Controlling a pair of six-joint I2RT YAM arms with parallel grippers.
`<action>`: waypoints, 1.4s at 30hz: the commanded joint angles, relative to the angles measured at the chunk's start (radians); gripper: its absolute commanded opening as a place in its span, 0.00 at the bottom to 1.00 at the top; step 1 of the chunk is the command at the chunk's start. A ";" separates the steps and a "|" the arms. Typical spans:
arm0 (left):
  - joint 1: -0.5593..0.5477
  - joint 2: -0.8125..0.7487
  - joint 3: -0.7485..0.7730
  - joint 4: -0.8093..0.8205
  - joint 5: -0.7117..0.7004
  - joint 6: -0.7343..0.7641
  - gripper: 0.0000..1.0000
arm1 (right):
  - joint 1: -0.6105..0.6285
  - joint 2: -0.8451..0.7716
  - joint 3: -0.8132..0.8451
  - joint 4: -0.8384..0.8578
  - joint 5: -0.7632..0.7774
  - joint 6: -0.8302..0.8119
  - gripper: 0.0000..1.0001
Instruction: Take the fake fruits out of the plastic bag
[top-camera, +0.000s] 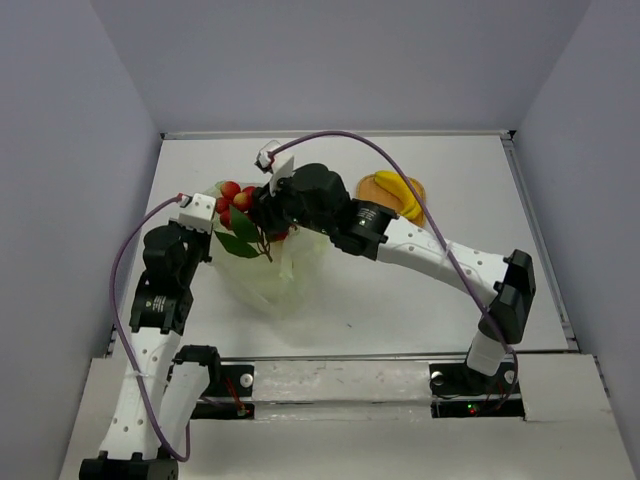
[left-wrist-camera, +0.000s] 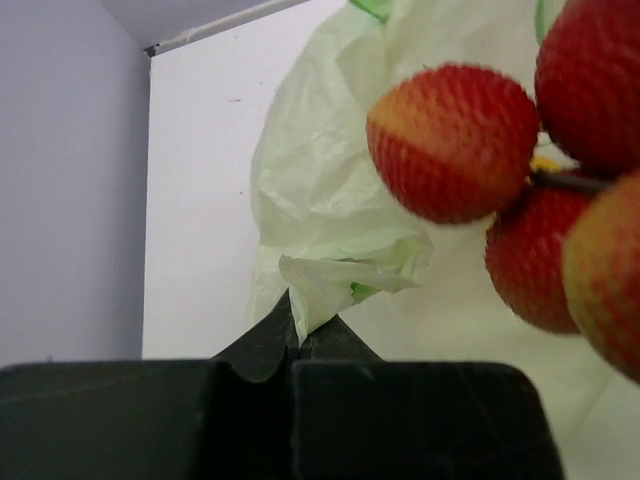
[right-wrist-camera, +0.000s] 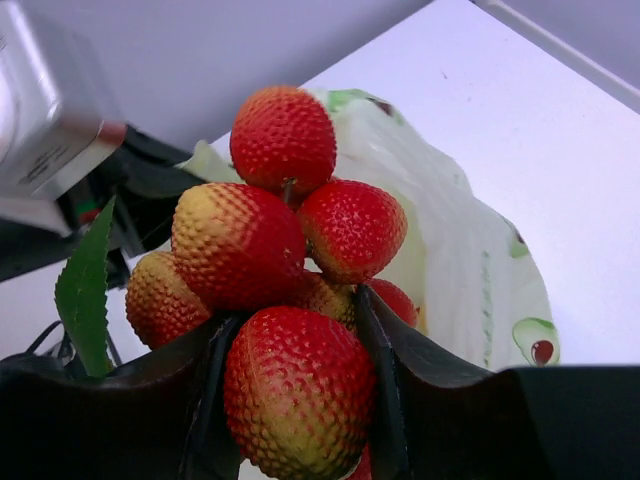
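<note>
Item one, plastic bag (top-camera: 268, 275): pale yellow-green, translucent and crinkled, lying on the white counter (top-camera: 400, 290) between the two arms, nearer the left one; small printed marks show on its skin in the right wrist view. Item two, red ball cluster (right-wrist-camera: 285, 290): bumpy red balls shading to yellow-orange, on a dark stem, with a green leaf (right-wrist-camera: 85, 290) hanging at its side. From above, the cluster sits over the bag's far left edge, with the leaf lying across the bag just nearer the arms; whether the balls touch the plastic cannot be told. Item three, bananas (top-camera: 402, 196): curved, yellow, lying on an orange mat (top-camera: 371, 186) on the counter to the right of the bag, apart from it. Item four, right pincer (right-wrist-camera: 295, 330): clenched on the cluster, its dark fingers (right-wrist-camera: 385, 350) pressing either side of the lowest ball while the other balls rise above them. Item five, left pincer (left-wrist-camera: 292, 340): closed tight, pinching a small fold of the bag's plastic between its tips, with the bag's wall rising behind and the red balls close on its right in the left wrist view. Item six, purple cable (top-camera: 330, 137): arching over the right arm.
</note>
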 joint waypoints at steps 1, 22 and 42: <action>-0.001 0.031 0.078 0.055 -0.043 -0.093 0.00 | -0.021 -0.068 0.006 0.027 -0.135 -0.030 0.01; -0.001 0.016 0.069 0.066 -0.069 -0.092 0.00 | -0.429 -0.260 -0.192 0.064 0.332 0.048 0.01; -0.001 -0.011 0.050 0.072 -0.068 -0.079 0.00 | -0.593 0.061 -0.355 0.134 0.352 0.120 0.01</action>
